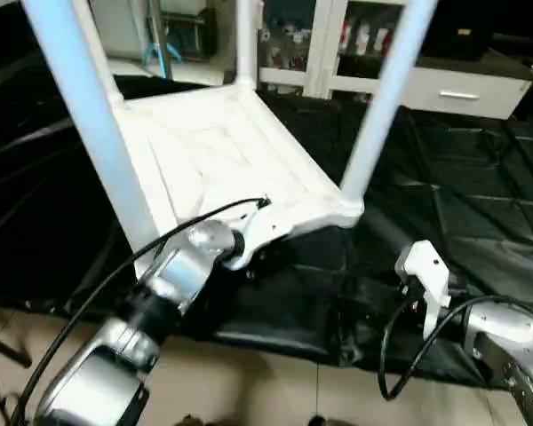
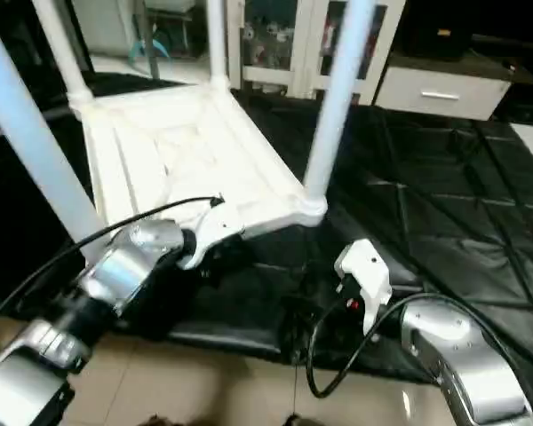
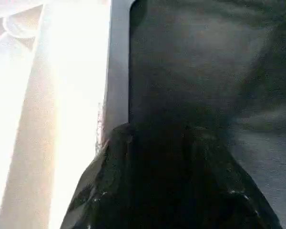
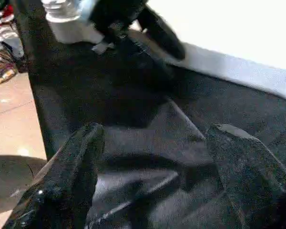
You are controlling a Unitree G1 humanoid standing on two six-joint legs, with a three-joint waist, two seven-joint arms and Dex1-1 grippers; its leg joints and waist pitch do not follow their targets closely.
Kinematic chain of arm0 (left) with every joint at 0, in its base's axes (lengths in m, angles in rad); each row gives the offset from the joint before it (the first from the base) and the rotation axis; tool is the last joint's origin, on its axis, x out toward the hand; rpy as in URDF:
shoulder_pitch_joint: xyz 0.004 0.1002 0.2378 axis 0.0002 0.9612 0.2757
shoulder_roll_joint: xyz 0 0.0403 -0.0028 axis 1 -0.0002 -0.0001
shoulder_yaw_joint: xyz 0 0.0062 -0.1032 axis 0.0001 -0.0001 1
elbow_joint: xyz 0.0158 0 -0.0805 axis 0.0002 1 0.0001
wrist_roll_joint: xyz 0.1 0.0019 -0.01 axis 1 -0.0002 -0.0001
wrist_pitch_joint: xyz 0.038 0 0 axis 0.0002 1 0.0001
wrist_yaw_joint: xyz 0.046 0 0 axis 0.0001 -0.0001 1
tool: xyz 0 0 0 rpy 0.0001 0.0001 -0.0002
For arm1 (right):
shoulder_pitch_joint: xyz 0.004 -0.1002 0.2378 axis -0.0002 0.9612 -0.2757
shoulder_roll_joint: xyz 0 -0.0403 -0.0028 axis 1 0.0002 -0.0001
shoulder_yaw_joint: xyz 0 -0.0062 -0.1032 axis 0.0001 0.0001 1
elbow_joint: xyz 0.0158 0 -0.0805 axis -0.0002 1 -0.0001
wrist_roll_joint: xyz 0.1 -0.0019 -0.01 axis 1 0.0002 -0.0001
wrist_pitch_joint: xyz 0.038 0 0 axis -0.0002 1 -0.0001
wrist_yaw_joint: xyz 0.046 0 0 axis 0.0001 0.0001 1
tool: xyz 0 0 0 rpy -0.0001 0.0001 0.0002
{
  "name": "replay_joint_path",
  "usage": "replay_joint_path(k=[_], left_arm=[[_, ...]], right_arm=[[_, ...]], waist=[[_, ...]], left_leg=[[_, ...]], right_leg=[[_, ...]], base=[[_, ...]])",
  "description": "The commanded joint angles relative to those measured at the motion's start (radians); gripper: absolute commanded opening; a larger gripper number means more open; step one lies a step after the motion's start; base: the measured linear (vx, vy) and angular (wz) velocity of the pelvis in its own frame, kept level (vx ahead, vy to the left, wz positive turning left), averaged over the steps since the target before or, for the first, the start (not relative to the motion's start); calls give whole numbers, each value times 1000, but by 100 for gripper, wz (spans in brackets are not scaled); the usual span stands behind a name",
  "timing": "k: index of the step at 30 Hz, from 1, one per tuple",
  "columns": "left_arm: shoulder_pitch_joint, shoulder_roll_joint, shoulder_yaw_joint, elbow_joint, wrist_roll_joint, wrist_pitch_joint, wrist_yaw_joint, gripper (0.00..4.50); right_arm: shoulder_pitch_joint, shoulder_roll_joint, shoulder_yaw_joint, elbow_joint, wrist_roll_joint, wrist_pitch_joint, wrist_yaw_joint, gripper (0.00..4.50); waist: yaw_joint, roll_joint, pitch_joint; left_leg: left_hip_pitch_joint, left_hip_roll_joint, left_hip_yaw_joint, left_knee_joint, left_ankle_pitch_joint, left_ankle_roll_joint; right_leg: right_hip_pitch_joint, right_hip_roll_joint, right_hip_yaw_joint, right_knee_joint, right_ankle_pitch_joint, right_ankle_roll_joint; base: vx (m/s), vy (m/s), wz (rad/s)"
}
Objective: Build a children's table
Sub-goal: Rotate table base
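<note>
Upside down on a black sheet [image 1: 480,186], the white table [image 1: 222,160] stands with its legs [image 1: 377,111] pointing to twelve o'clock. Left gripper [image 4: 148,28], whether open or closed I cannot tell, sits at its near edge; right gripper [image 4: 152,176] hangs agape at five o'clock, empty.

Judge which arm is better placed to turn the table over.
Left, probably. The left gripper is at the near edge of the upturned tabletop; the right gripper hangs open over the black mat, apart from it.
</note>
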Motion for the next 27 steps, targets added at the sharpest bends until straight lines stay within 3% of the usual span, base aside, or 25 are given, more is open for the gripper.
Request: replay_joint_path(k=[1,6,7,9,10,11,12,13,14,17,18,19,20,21,23,24,25,27], left_arm=[[-54,-18,15,83,33,-40,116,183],[-159,-90,25,271,66,-161,349,183],[-171,-104,36,294,58,-189,383,183],[-183,-127,56,319,36,-270,401,183],[-179,-141,79,317,5,-304,377,183],[-151,-172,143,276,-86,-326,299,183],[-145,-177,152,268,-101,-330,284,183],[-79,-198,205,160,-211,-337,157,183],[-65,-201,213,142,-234,-340,131,183],[57,-185,227,-63,-376,-290,1,183],[87,-177,228,-116,-403,-271,-16,183],[132,-153,226,-201,-439,-241,-29,183],[163,-134,224,-257,-459,-230,-36,183],[197,-114,225,-314,-478,-227,-47,183],[250,-89,249,-401,-516,-201,-80,183],[272,-80,265,-434,-533,-183,-93,183],[312,-57,285,-494,-576,-132,-126,183],[375,-8,304,-576,-645,-68,-187,183]], right_arm=[[0,-4,-6,-2,-4,-4,-9,368],[-9,7,-4,9,-19,-10,-27,368],[-9,9,-3,9,-21,-12,-30,368],[-7,13,-1,4,-17,-10,-32,368],[-5,14,0,0,-17,-9,-33,368],[-1,17,1,-6,-15,-10,-35,368],[-1,17,1,-6,-14,-10,-35,368],[4,21,0,-12,-10,-11,-38,368],[5,23,-1,-13,-10,-12,-40,368],[14,36,-13,-21,-2,-19,-49,368],[15,40,-17,-22,0,-21,-52,368],[15,51,-23,-25,6,-26,-61,368],[15,59,-28,-27,10,-30,-68,368],[15,70,-32,-30,14,-35,-77,368],[16,87,-37,-39,16,-40,-97,368],[17,96,-39,-42,20,-43,-104,368],[19,111,-42,-47,24,-48,-114,368],[27,128,-43,-57,32,-55,-121,368]], waist=[[2,-22,-69],[2,-25,-71],[4,-25,-73],[6,-25,-74],[10,-20,-76],[11,-21,-76],[15,-20,-78],[20,-15,-80],[22,-15,-81],[27,-7,-87],[25,-7,-87],[29,3,-89],[25,5,-80],[26,9,-80],[19,7,-72],[19,7,-72],[19,16,-69],[14,17,-65]], left_leg=[[6,10,-17,-78,-309,44],[5,7,-17,-72,-300,59],[-1,9,-19,-74,-286,65],[0,10,-18,-73,-273,75],[2,11,-17,-72,-260,79],[2,12,-16,-72,-255,82],[0,12,-15,-72,-236,85],[4,16,-14,-72,-220,90],[-2,18,-13,-71,-193,105],[5,21,-9,-64,-156,129],[2,22,-8,-63,-138,143],[7,25,-9,-62,-131,145],[6,22,-4,-65,-165,143],[11,26,-6,-67,-190,129],[12,24,-5,-76,-267,82],[12,24,-5,-76,-267,82],[25,25,-5,-79,-321,41],[20,24,-8,-87,-354,21]], right_leg=[[50,-14,11,-84,-539,-51],[47,-11,6,-88,-532,-46],[55,-14,5,-83,-507,-56],[54,-14,7,-81,-472,-73],[54,-15,9,-76,-439,-90],[55,-16,10,-75,-422,-102],[61,-20,11,-69,-380,-135],[58,-21,15,-61,-328,-165],[61,-19,17,-50,-258,-203],[61,-18,20,-34,-158,-250],[63,-16,20,-29,-123,-265],[65,-19,22,-21,-98,-277],[60,-14,22,-33,-141,-268],[61,-16,23,-30,-160,-264],[61,-15,22,-46,-305,-212],[61,-15,22,-46,-305,-212],[50,-12,23,-52,-376,-183],[50,-8,24,-58,-415,-160]], base=[[0,0,0],[0,0,0],[0,0,0],[0,0,0],[0,0,0],[0,0,0],[0,0,0],[0,0,0],[0,0,0],[61,1,1],[54,-12,1],[0,0,0],[0,0,0],[0,0,0],[0,0,0],[0,0,0],[0,0,0],[0,0,0]])
